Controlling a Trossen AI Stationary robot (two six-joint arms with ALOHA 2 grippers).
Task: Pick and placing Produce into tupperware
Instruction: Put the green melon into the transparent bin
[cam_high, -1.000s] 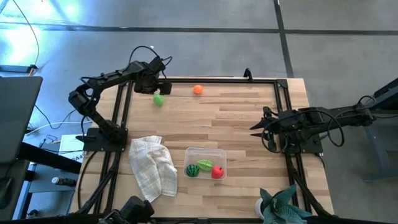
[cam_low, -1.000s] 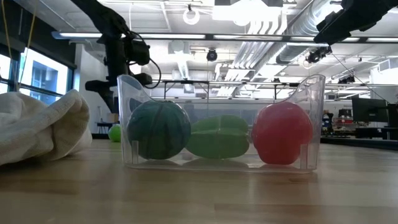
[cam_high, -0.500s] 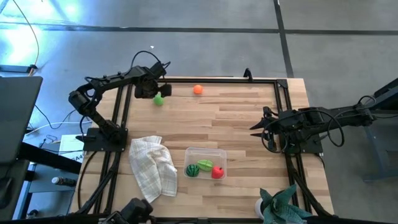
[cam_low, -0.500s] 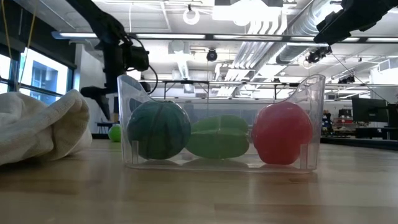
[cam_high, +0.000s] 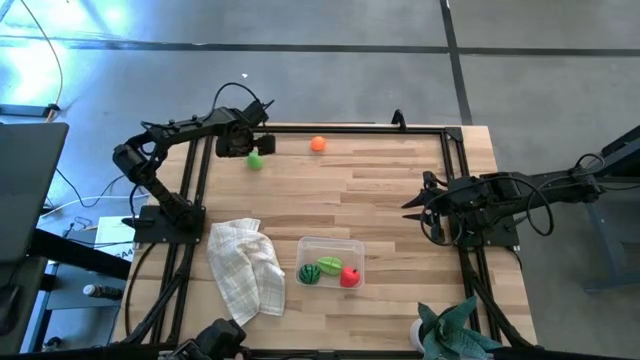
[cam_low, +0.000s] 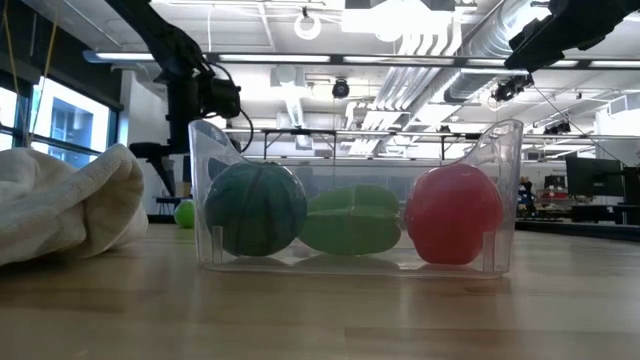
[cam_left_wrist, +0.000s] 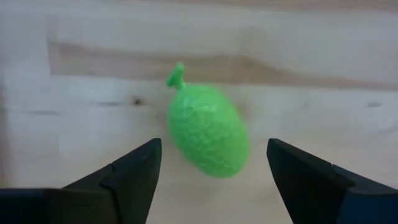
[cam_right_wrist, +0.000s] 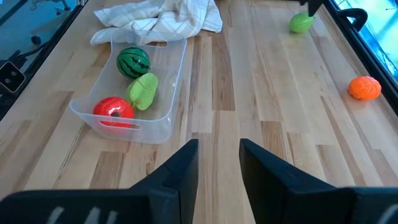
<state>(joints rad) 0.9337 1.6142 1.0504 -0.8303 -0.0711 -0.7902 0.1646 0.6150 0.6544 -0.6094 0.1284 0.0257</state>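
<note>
Clear plastic walls of the tupperware (cam_high: 331, 259) already hold three pieces: the round striped green one (cam_high: 310, 271), the light-green leafy one (cam_high: 330, 264) and the red one (cam_high: 350, 276), lying side by side near the front of the wooden counter (cam_high: 380, 190). Two pieces are still out, both near the far edge and well apart from the container: a bright green lumpy fruit (cam_left_wrist: 208, 129) and the orange one (cam_high: 318, 144) to its right.

By my reading the task is a good half done. The left end effector (cam_high: 250, 150) hangs right over the bright green fruit with its fingers spread wide on either side, touching nothing, so a pick looks about to start. The right end effector (cam_high: 412, 205) waits at the right edge, fingers narrowly apart and empty. A white checked cloth (cam_high: 245, 266) lies just left of the container.
</note>
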